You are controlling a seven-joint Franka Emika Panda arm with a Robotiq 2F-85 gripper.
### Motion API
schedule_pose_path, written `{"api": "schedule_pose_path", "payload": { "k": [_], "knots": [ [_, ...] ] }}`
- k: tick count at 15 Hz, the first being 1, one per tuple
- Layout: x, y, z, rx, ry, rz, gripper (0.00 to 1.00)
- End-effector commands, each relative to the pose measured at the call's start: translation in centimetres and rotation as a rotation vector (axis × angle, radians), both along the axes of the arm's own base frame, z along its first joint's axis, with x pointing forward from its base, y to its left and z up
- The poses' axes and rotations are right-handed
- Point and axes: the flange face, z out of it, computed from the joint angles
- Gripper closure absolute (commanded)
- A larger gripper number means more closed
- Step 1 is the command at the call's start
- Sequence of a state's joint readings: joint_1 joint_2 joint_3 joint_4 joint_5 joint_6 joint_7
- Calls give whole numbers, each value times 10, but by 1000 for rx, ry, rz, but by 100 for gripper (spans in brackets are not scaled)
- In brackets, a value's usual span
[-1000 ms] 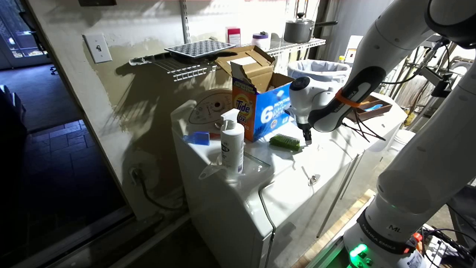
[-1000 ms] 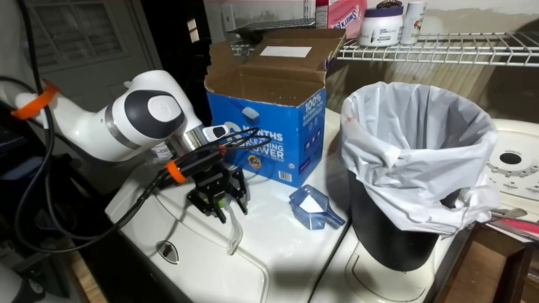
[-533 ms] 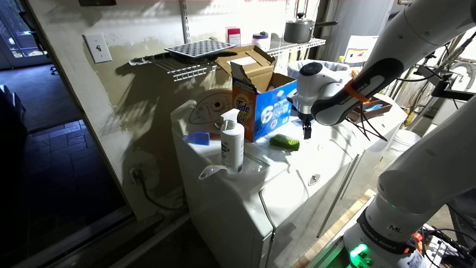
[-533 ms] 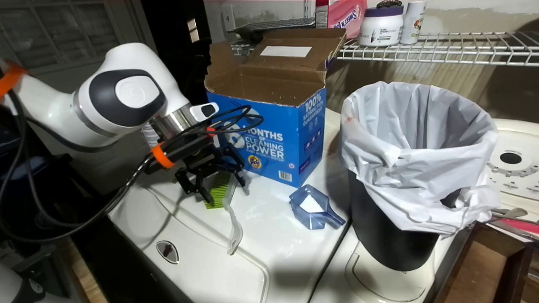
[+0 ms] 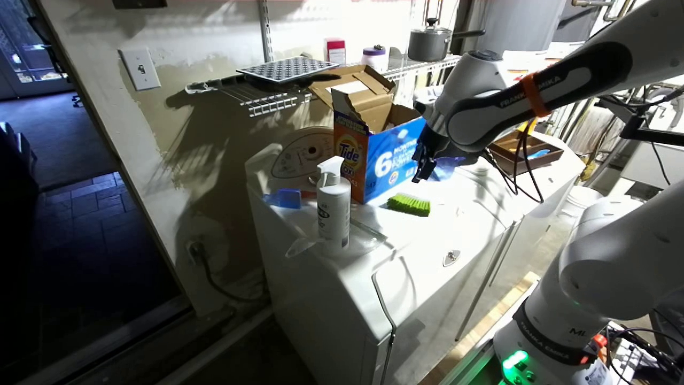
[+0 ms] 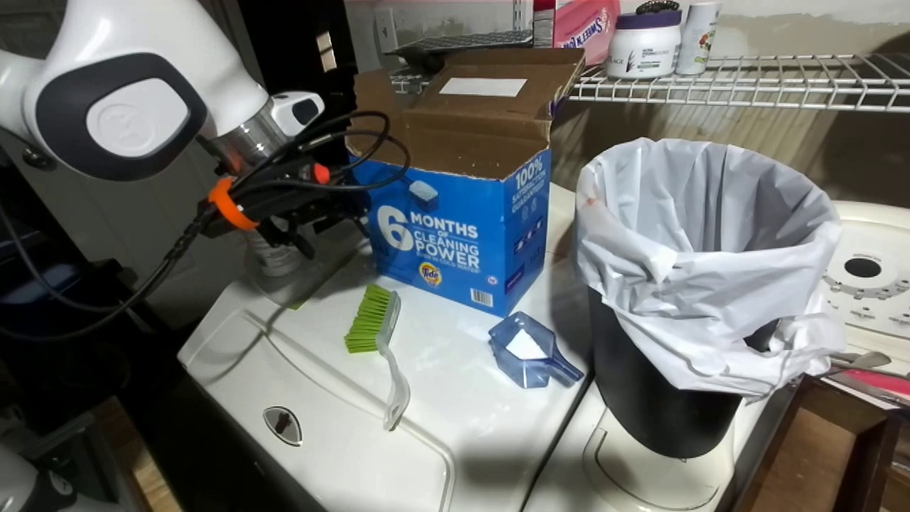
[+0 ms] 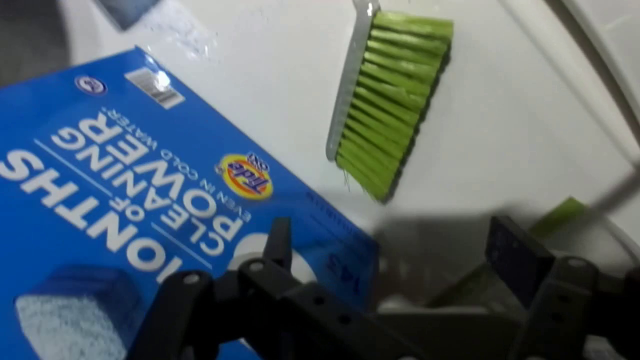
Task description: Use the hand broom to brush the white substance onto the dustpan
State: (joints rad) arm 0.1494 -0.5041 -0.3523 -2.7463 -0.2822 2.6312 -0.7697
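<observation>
As the wrist view shows, the two jaws of the gripper [image 7: 392,242] stand wide apart. In both exterior views, the gripper is positioned above the top of the white laundry appliance [image 6: 490,441], near the open Tide box [image 6: 455,249]. The hand broom [image 6: 386,333] lies on the appliance top, in front of the box and apart from the jaws, between the clear dustpan [image 5: 368,238] and the blue scoop [image 6: 533,373]. Its green bristles [image 6: 364,323] face away from the scoop; the end of its grey handle [image 6: 402,390] reaches the seam of the lid [image 6: 348,448]. The scoop lies near the side edge adjoining the neighbouring appliance [image 6: 647,491], and white substance [image 6: 527,346] shows inside it. In the wrist view, a speckled white patch [image 7: 197,39] appears on the appliance top beside the box corner; whether it is loose substance or glare cannot be determined. The dustpan lies at the opposite side edge, its handle [image 5: 303,247] projecting past that edge. A white pump bottle [image 5: 334,208] overlaps the dustpan in an exterior view; whether the bottle stands in or beside it cannot be determined. On the neighbouring appliance stands a waste bin [image 6: 654,405] with a white liner [image 6: 625,284].
</observation>
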Motion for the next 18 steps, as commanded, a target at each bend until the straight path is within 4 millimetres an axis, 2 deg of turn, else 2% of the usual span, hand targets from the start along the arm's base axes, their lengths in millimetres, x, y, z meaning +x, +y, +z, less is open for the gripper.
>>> {"api": "schedule_pose_path", "payload": {
  "k": [1, 8, 15, 18],
  "knots": [
    [-8, 18, 25, 190, -28, 69, 0],
    [-30, 35, 32, 400, 94, 107, 0],
    [-41, 44, 38, 429, 142, 117, 0],
    [-47, 41, 52, 402, 117, 95, 0]
  ]
}}
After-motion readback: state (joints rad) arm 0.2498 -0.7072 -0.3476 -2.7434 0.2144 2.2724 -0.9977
